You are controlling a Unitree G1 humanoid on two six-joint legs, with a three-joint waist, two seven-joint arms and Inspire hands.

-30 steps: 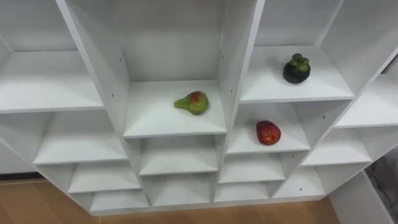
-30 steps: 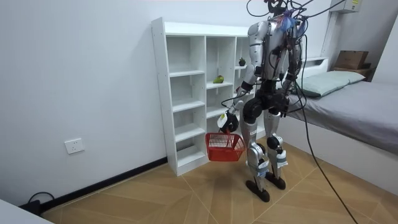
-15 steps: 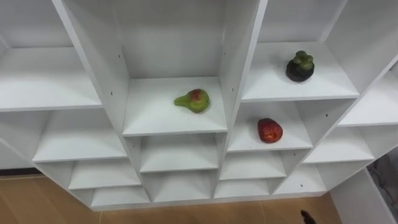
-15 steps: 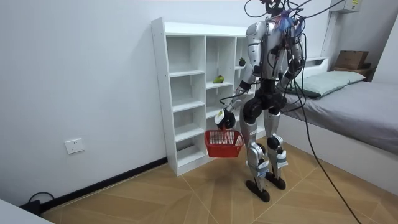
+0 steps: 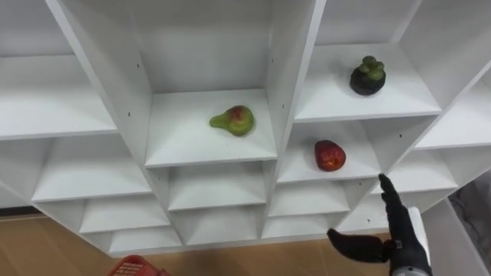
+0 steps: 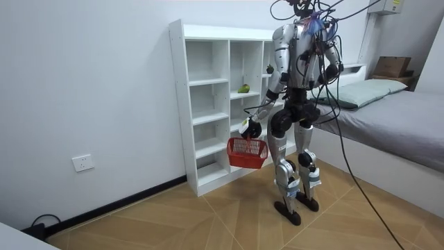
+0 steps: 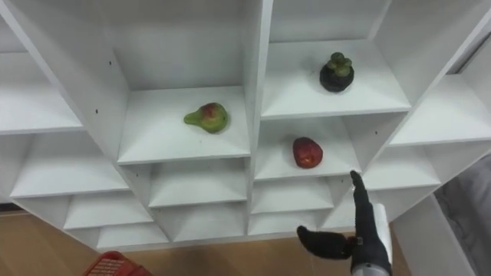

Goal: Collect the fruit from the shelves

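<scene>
The robot stood facing the white closet (image 5: 184, 142), and all three fruits lay on its shelves: a pear (image 5: 235, 121) in the middle column, a dark fruit (image 5: 367, 77) in the column to its right, and an apple (image 5: 329, 155) on the shelf directly beneath that. What had changed was the right hand (image 5: 395, 224), which had risen into the lower right of the eye views from out of sight a second earlier. Its fingers (image 5: 386, 192) were straight and pointed up toward the shelves, thumb spread wide to the side, holding nothing. It hung below and slightly right of the apple, touching neither the fruit nor the shelf edge. The left hand (image 6: 248, 128) had also lifted the red basket (image 6: 247, 152) a little (its rim now peeked in at the bottom of the eye views), fingers hooked round the handle it hung from. By the look of it the reach had only begun. The apple seemed the likeliest first pick, and with every visible fruit still shelved, collecting appeared yet to start.
</scene>
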